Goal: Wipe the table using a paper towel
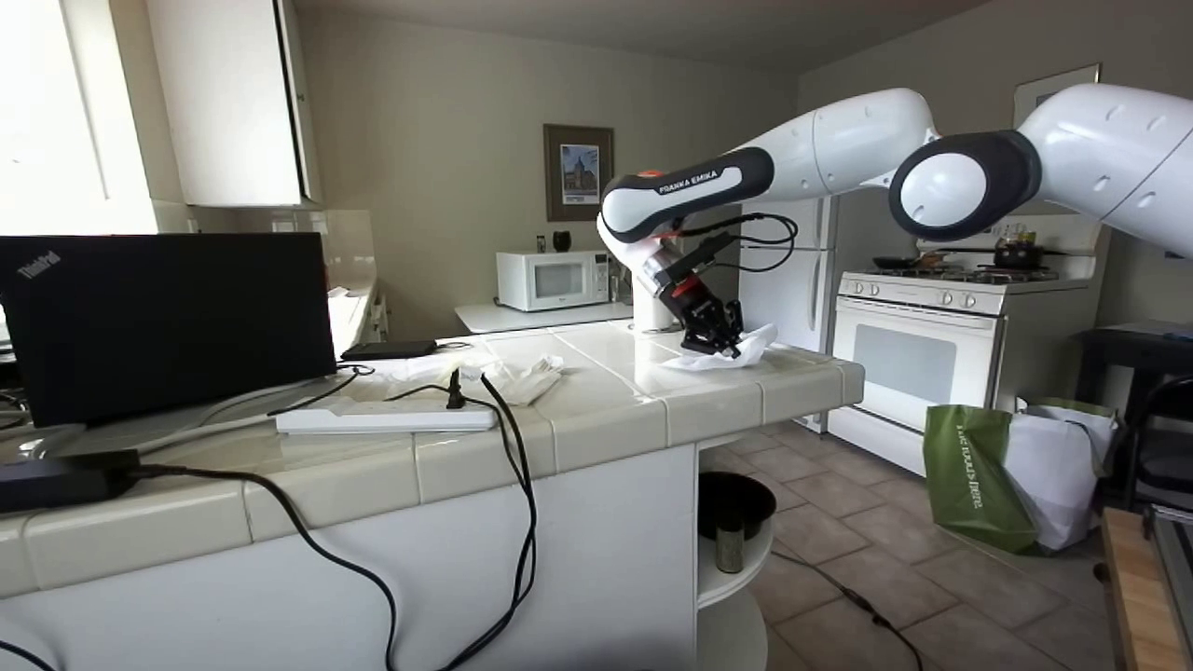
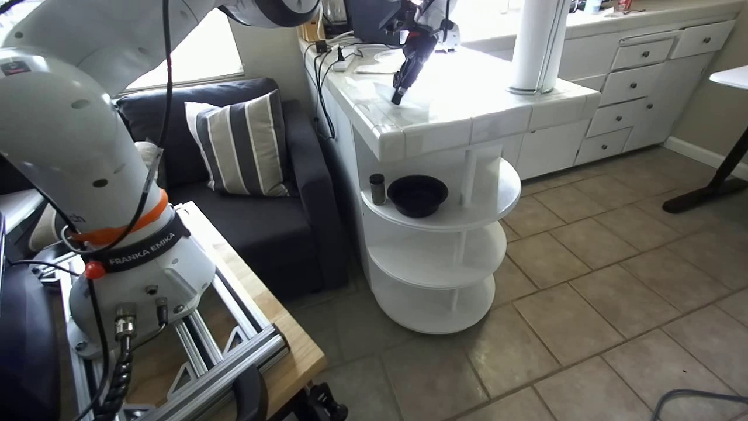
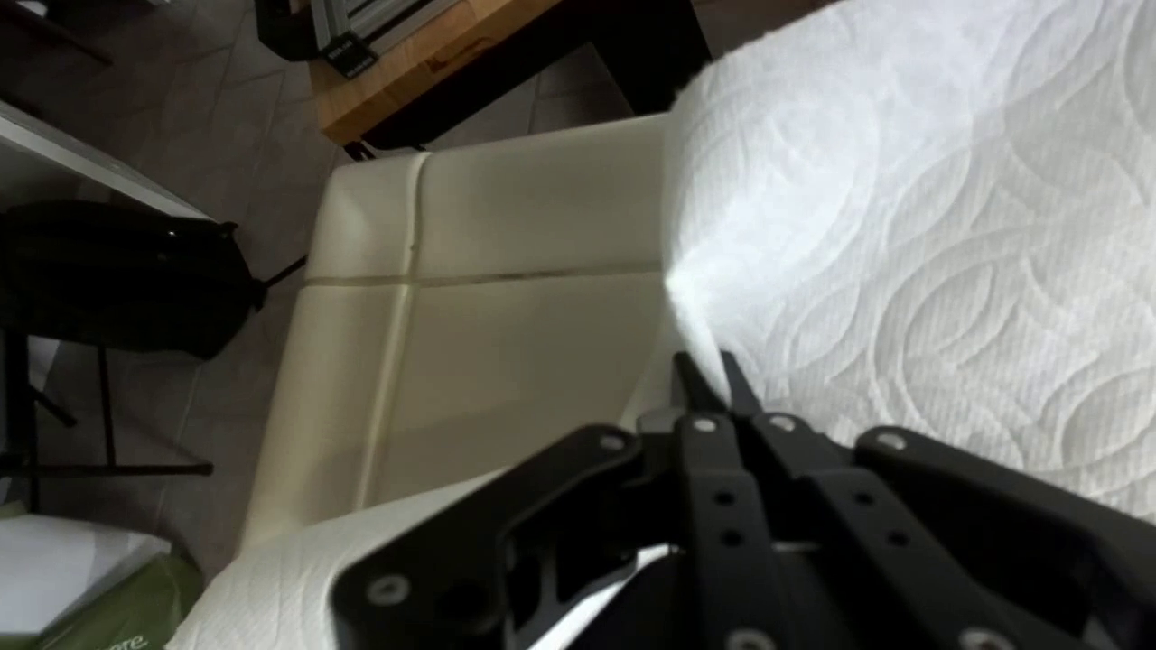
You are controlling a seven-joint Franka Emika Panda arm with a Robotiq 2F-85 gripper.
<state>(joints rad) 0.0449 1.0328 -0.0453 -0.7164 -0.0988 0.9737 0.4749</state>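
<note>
Wrist view: we find the fingers [image 3: 748, 402] together, clamped on a pinched fold of the paper towel [image 3: 948, 253]. The embossed paper towel fans out over the table [image 3: 515, 361], whose bare tile shows up to one corner; past that edge we note a wooden stand [image 3: 406, 81].

In an exterior view: fingers [image 1: 713, 340] tilted and low at the table's end, the crumpled paper towel touching the table. A white roll [image 1: 651, 312] stands upright on the table. We log a black laptop [image 1: 177, 317] and a white power strip [image 1: 387, 421] toward the table's other end.

In an exterior view: fingers [image 2: 399, 93] slant down to the table near a corner; glare washes out the paper towel, so we cannot trace its outline. Under the table's top, a rounded shelf [image 2: 491, 199] carries a black bowl [image 2: 418, 195] and a small jar [image 2: 377, 189].
</note>
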